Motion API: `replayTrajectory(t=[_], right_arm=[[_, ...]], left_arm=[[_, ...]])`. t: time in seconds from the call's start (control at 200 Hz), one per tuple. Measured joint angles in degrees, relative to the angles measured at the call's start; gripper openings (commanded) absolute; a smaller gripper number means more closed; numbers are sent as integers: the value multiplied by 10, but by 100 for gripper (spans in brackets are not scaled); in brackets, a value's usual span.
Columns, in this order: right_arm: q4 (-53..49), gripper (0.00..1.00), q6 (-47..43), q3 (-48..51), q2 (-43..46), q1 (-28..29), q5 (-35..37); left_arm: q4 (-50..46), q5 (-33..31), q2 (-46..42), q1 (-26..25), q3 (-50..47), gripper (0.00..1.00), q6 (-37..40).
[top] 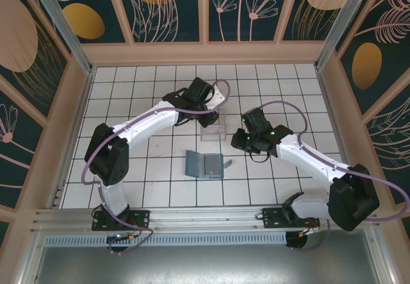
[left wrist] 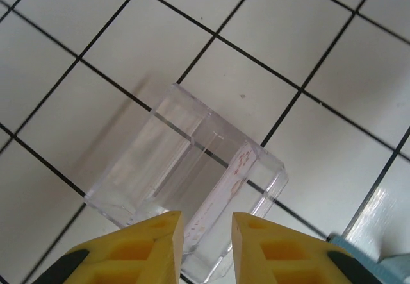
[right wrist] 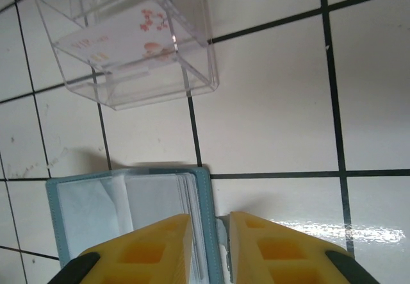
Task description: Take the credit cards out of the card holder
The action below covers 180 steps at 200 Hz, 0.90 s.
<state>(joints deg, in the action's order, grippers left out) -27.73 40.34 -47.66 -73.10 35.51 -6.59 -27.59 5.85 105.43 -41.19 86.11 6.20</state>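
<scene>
The teal card holder [top: 194, 164] lies open on the white tiles, its strap tab pointing right. Pale credit cards [right wrist: 182, 197] sit stacked in its right half, edges showing by the teal border [right wrist: 206, 194]. Another credit card [left wrist: 225, 184], white with red marks, leans inside the clear plastic tray [left wrist: 160, 127] just beyond the holder. My left gripper [left wrist: 206, 223] hangs over the tray's near end, open, nothing between its yellow fingers. My right gripper [right wrist: 210, 223] hovers past the holder's right edge, toward the back, open a little, with that edge and the tab seen through the gap.
The tray [top: 213, 131] stands one tile beyond the card holder, between the two arms. A wooden wall [top: 205, 53] closes the back, and side rails run left and right. A corner of the card holder [left wrist: 397, 268] shows at the left wrist view's bottom right.
</scene>
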Motion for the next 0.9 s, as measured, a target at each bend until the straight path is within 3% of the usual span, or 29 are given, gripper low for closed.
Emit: replayTrajectory(t=[0.305, 0.631, 0.901], right_arm=[[29, 24, -6, 31, -32, 18, -34], [49, 23, -13, 50, -54, 33, -60], [53, 23, -17, 72, -55, 39, -64]], left_arm=[[88, -5, -85, 0, -128, 30, -193], [83, -14, -103, -4, -138, 31, -354], [36, -57, -84, -83, -139, 32, -434]])
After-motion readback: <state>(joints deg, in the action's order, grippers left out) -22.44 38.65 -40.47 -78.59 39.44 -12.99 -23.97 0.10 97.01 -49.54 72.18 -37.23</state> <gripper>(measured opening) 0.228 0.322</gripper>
